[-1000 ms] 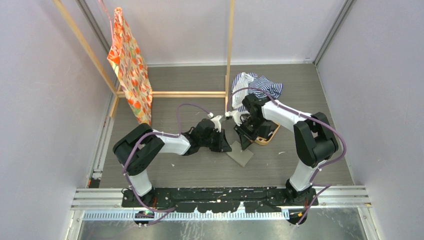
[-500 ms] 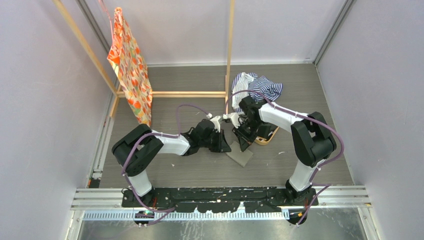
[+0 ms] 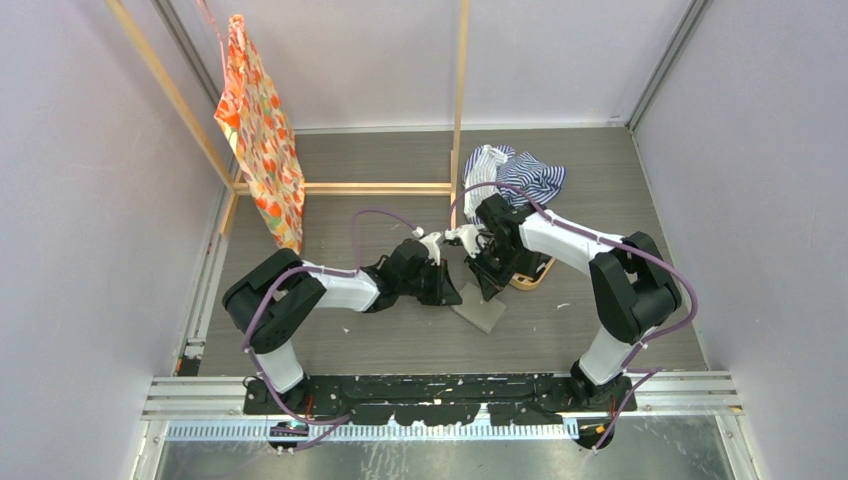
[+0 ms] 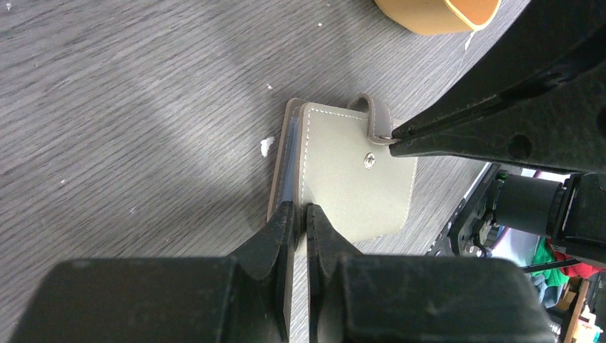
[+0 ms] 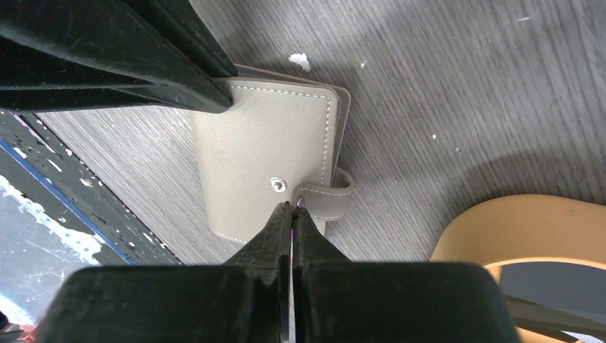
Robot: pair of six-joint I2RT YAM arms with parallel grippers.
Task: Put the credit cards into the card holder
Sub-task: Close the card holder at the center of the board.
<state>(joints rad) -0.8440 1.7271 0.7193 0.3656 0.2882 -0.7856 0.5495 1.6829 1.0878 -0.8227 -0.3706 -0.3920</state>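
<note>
The grey-taupe card holder (image 3: 484, 313) lies folded on the table between my two grippers. In the left wrist view, my left gripper (image 4: 301, 210) is shut on the near edge of the card holder's (image 4: 354, 189) top cover, and a thin pale blue strip shows under that cover. My right gripper (image 5: 291, 208) is shut, its tips against the end of the closing tab (image 5: 330, 199) next to the metal snap (image 5: 276, 184). I cannot tell whether the tab is pinched. The credit cards are not clearly seen; a dark flat patch (image 5: 547, 279) shows inside the tray.
An oval orange-tan tray (image 3: 541, 272) sits just right of the holder, partly under my right arm. A striped cloth (image 3: 520, 172) lies bunched behind it. A wooden frame (image 3: 461, 100) with a hanging flowered fabric (image 3: 262, 130) stands at the back left.
My right gripper has turned slightly. The left arm and the card holder stay where they were.
</note>
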